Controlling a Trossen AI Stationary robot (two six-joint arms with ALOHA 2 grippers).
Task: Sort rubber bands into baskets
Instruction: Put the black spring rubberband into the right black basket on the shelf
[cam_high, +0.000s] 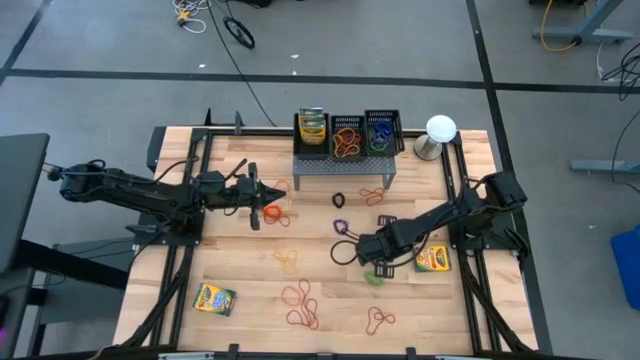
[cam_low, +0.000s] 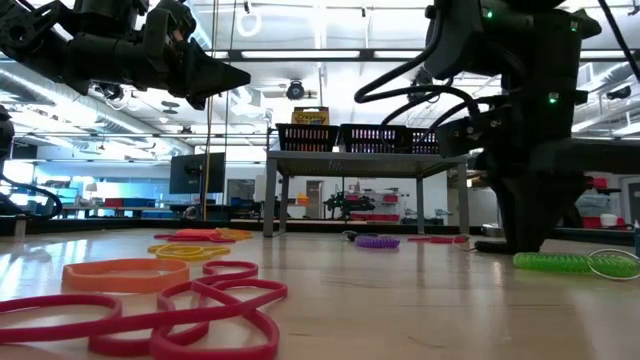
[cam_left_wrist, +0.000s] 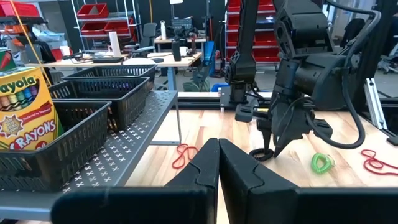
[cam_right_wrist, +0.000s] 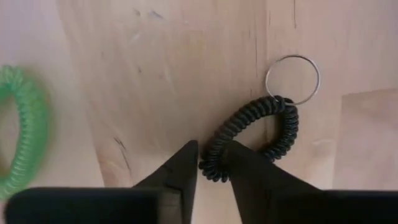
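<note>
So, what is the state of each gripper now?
Left gripper: shut, holding nothing, raised near the grey stand.
Right gripper: shut on the black coil band, down at the table.

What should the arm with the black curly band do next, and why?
Probably lift it straight up a little. The right gripper has its jaws pinched on the black coiled band, which seems to lie on the table, its metal ring too. The baskets sit up on the grey stand, so it must rise first.
</note>
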